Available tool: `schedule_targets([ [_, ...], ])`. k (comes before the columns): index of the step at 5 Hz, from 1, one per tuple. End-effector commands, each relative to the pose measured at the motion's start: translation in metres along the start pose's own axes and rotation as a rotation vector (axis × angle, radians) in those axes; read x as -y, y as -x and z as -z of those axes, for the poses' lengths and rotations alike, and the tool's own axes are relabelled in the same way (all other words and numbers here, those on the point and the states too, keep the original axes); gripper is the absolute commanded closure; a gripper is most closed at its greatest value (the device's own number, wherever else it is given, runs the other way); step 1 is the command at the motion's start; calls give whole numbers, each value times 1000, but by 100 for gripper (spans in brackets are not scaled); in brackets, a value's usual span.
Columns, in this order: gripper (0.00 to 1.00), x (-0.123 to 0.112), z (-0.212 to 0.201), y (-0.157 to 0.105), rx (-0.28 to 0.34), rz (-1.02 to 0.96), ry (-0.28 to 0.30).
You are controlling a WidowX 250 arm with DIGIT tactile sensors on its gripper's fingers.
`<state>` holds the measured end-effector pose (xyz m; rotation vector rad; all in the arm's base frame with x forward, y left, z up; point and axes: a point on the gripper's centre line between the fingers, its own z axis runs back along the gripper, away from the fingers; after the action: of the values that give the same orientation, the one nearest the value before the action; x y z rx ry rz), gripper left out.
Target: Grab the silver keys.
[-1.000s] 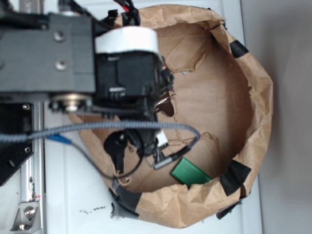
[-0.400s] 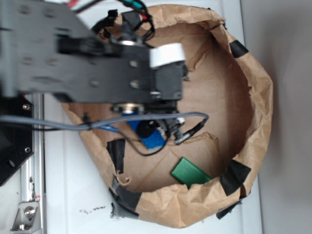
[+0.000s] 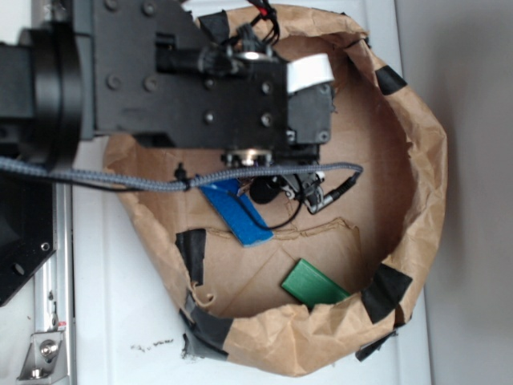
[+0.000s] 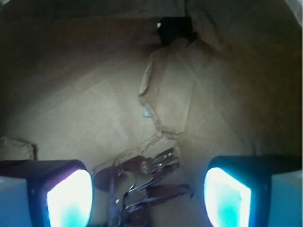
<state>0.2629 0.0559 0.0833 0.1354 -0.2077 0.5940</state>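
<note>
The silver keys lie fanned out on the brown paper floor in the wrist view, low in the frame. My gripper is open, its two glowing pads standing left and right of the bunch without touching it. In the exterior view the black arm and wrist reach over the paper bowl and hide both the keys and the fingers.
A flat blue block lies partly under the arm and cable. A flat green block rests near the bowl's lower wall. Crumpled paper walls with black tape patches ring the floor. A torn paper flap rises ahead of the keys.
The arm has swung right and further over the bowl. It now covers the keys that showed a second ago, and the blue block has come into sight beneath it.
</note>
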Motion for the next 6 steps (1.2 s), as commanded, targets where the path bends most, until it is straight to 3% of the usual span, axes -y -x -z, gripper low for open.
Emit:
schedule_targets([
  [1, 0, 26, 7, 9, -72, 50, 137],
  [2, 0, 36, 4, 10, -125, 73, 188],
  [4, 0, 37, 12, 7, -122, 80, 143],
  [6, 0, 32, 13, 6, -98, 79, 139],
])
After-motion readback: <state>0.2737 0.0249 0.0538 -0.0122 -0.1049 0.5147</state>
